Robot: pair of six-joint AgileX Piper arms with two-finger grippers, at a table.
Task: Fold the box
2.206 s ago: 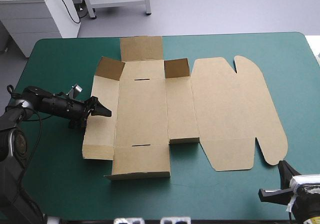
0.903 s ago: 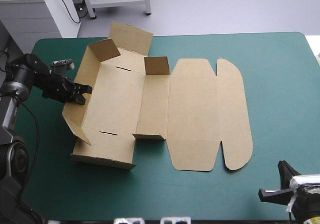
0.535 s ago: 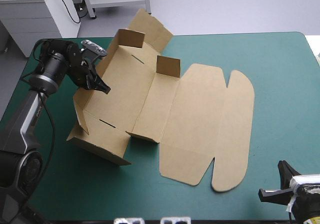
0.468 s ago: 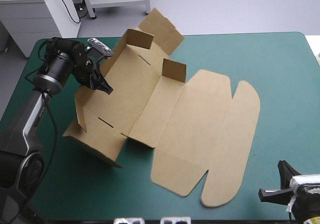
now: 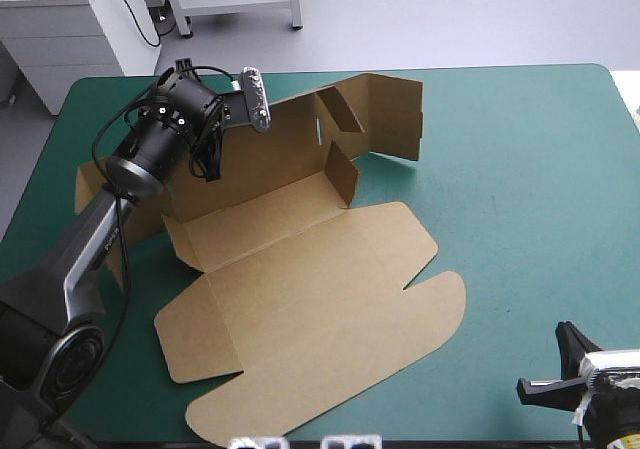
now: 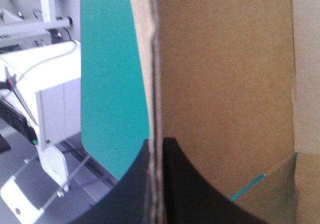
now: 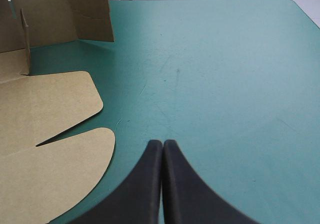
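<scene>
At the left edge of the table (image 5: 520,169), a brown flap (image 5: 95,184) low on the teal-green cover, probably part of the same sheet, though the join sits hidden behind the left arm (image 5: 95,244). Just right of that, the left gripper (image 5: 212,159) over the far left part of the table, in front of the raised board and blocking part of it from above. Black fingers (image 6: 190,184) all but together in the left wrist view, pinched on the wall's top edge with one on each face of the sheet. Far over at the near right corner, the right gripper (image 7: 162,146), fingertips pressed into one point above bare cover. Well apart from the board, with nothing between it and the nearest rounded ear (image 7: 55,169). As for the box (image 5: 300,269): brown, on the left and middle of the table, half raised. Long wall (image 5: 280,144) upright, slanting from mid-left toward the far edge, with a thin slot (image 5: 322,129) cut in it. Small tab (image 5: 343,174) standing at the floor panel's right end, and an end panel (image 5: 392,114) upright past it. Floor and lid (image 5: 310,299) flat, spread toward the near edge. Lid's outer flap cut into rounded ears.
</scene>
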